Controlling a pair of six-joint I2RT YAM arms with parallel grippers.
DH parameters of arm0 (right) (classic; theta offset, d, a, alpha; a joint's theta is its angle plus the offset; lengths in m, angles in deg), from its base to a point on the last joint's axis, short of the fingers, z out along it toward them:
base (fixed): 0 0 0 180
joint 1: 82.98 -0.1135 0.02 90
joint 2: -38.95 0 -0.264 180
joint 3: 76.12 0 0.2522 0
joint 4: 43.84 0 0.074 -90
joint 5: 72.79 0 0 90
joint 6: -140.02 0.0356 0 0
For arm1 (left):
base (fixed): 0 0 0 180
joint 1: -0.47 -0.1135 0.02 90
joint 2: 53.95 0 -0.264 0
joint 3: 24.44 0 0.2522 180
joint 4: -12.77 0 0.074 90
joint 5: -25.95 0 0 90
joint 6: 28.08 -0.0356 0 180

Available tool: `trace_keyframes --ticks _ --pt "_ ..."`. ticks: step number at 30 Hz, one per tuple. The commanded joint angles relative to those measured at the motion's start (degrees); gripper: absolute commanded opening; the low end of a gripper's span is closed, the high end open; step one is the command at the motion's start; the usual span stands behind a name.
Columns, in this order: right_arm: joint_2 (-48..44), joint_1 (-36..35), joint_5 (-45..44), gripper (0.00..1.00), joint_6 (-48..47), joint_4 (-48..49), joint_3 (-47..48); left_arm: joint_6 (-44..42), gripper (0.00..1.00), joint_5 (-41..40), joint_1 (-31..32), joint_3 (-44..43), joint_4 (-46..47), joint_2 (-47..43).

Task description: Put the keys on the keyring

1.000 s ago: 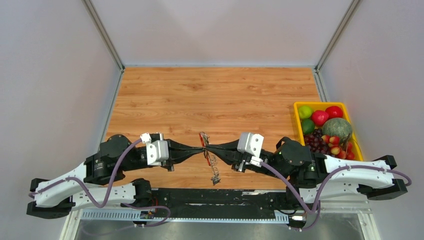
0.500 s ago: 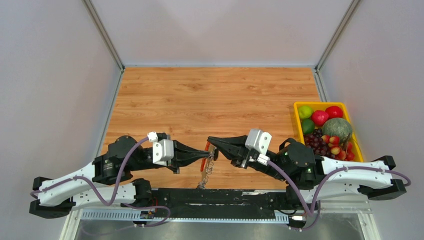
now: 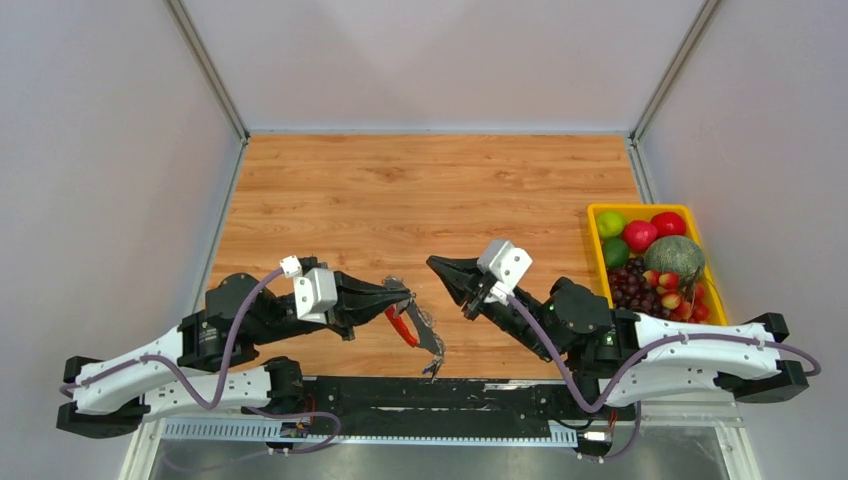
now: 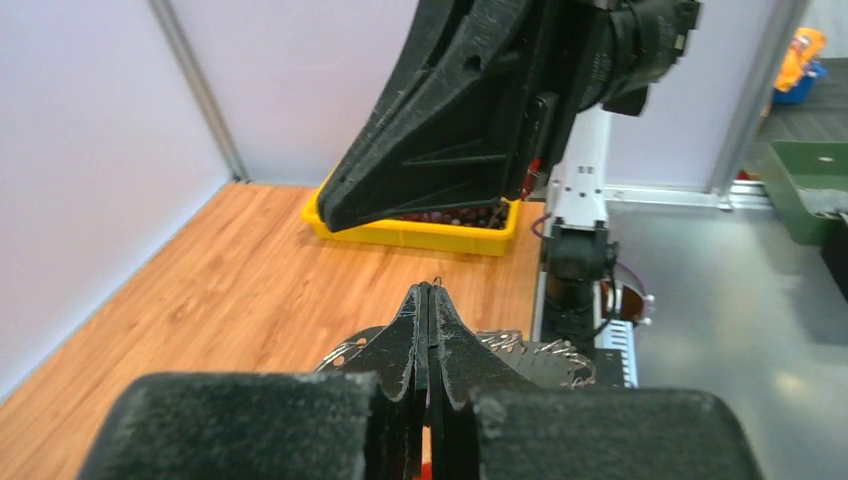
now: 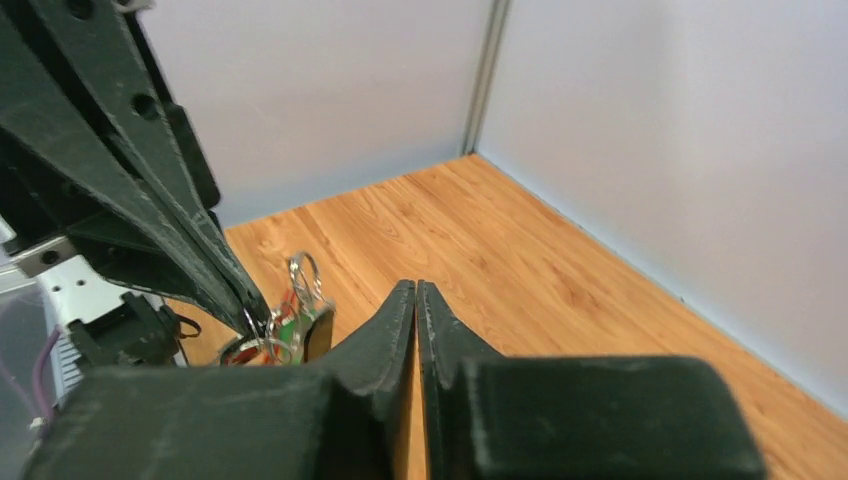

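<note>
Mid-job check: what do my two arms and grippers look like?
The left arm and right arm share white lower links, black joints and a lilac cable each. A white boxy block sits at each wrist. The left gripper and right gripper have long black tapering fingers, rough-textured.

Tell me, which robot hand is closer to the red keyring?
Left. The left gripper is shut on the keyring, which hangs from its tip. The right gripper is shut on nothing, apart from the keyring, to its left.
</note>
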Motion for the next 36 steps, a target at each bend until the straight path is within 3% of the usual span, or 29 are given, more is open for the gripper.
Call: trace_keyframes --ticks 1,4,10,16,20,24,36 --pt "-0.71 3.14 -4.48 0.17 6.27 -3.24 -1.78 -0.48 0.0 -11.56 0.16 -0.33 3.54 0.88" --pt "-1.33 5.18 -7.35 0.37 9.19 -3.86 -4.18 -0.52 0.0 -17.06 0.16 -0.19 3.75 2.11" --pt "-1.84 11.82 -3.14 0.55 16.64 -6.29 -10.04 -1.37 0.0 -32.25 0.16 0.88 5.9 5.22" --pt "0.92 15.7 -1.75 0.69 23.86 -8.79 -14.16 -2.22 0.0 -42.06 0.14 2.07 8.33 12.23" --pt "1.56 17.56 -2.99 0.78 26.97 -9.3 -16.57 -1.42 0.0 -43.08 -0.93 2.77 8.73 17.11" --pt "2.97 18.24 -3.99 0.99 30.57 -9.44 -18.9 1.59 0.0 -38.08 -5.29 3.84 10.8 21.57" --pt "2.98 18.54 -9.61 1.0 34.96 -14.55 -21.96 11.74 0.0 -31.23 -15.59 7.66 15.92 34.28"
